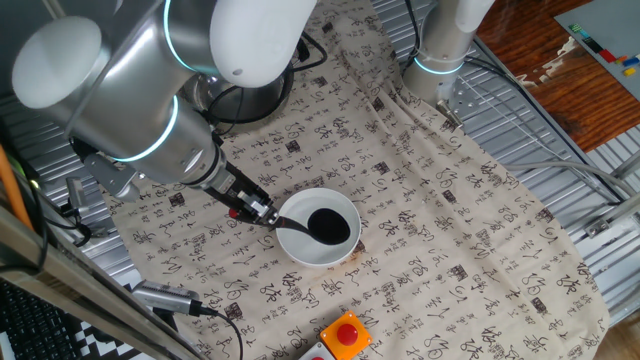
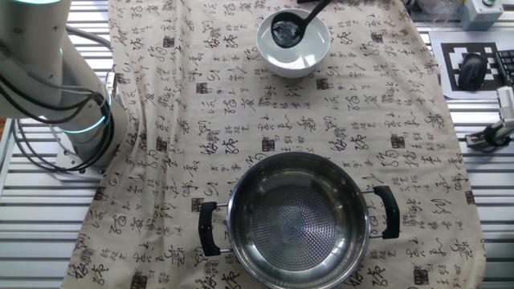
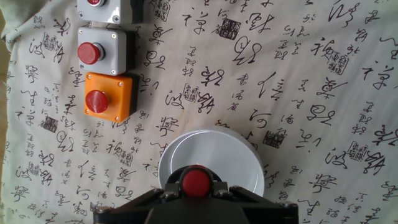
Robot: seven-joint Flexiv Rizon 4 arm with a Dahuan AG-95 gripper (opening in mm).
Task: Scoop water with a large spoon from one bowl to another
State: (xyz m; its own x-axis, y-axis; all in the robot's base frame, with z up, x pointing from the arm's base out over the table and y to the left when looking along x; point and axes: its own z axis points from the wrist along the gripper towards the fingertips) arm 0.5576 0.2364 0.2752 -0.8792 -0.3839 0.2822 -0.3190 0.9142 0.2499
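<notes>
The white bowl (image 1: 318,228) stands on the patterned cloth; it also shows at the top of the other fixed view (image 2: 293,44) and at the bottom of the hand view (image 3: 211,158). The black ladle's scoop (image 1: 328,226) sits inside the bowl, seen too in the other fixed view (image 2: 287,30). My gripper (image 1: 250,209) is shut on the ladle's handle near its red tip (image 3: 196,182), just left of the bowl. The steel pot (image 2: 295,218) with two black handles stands apart, at the near side of the other fixed view; in the first fixed view it lies behind the arm.
Button boxes lie on the cloth beside the bowl: an orange one (image 3: 107,96) and two grey ones (image 3: 101,49), each with a red button. The arm's base (image 2: 76,120) stands at the cloth's left edge. A second arm's base (image 1: 440,60) stands at the back.
</notes>
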